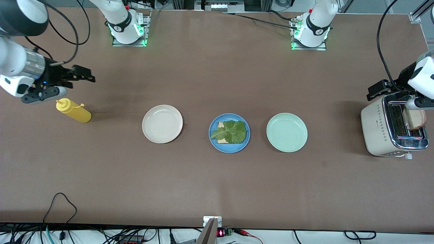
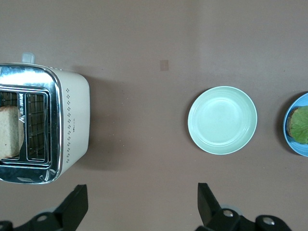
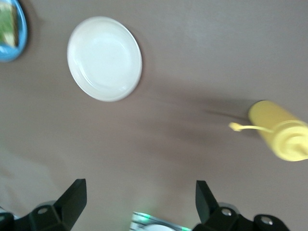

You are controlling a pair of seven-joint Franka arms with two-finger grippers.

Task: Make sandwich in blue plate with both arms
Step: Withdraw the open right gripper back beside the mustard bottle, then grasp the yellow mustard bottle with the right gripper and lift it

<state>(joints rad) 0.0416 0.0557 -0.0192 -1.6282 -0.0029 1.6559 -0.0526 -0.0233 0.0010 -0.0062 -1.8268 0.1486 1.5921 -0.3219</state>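
Note:
The blue plate (image 1: 234, 149) sits mid-table with one bread slice (image 1: 221, 125) on it and a ruffled lettuce leaf (image 1: 230, 131) on the slice. A second bread slice (image 1: 414, 119) stands in a slot of the cream toaster (image 1: 379, 130) at the left arm's end. My left gripper (image 1: 373, 92) is open and empty, up in the air by the toaster's edge nearer the arm bases. My right gripper (image 1: 89, 76) is open and empty, over the table near a yellow squeeze bottle (image 1: 73, 111). The left wrist view shows the toaster (image 2: 72, 120), its bread (image 2: 9, 132) and the blue plate's edge (image 2: 294, 148).
A cream-white plate (image 1: 162, 123) lies beside the blue plate toward the right arm's end. A mint-green plate (image 1: 287, 132) lies beside it toward the left arm's end. The right wrist view shows the cream plate (image 3: 105, 58) and the bottle (image 3: 281, 132).

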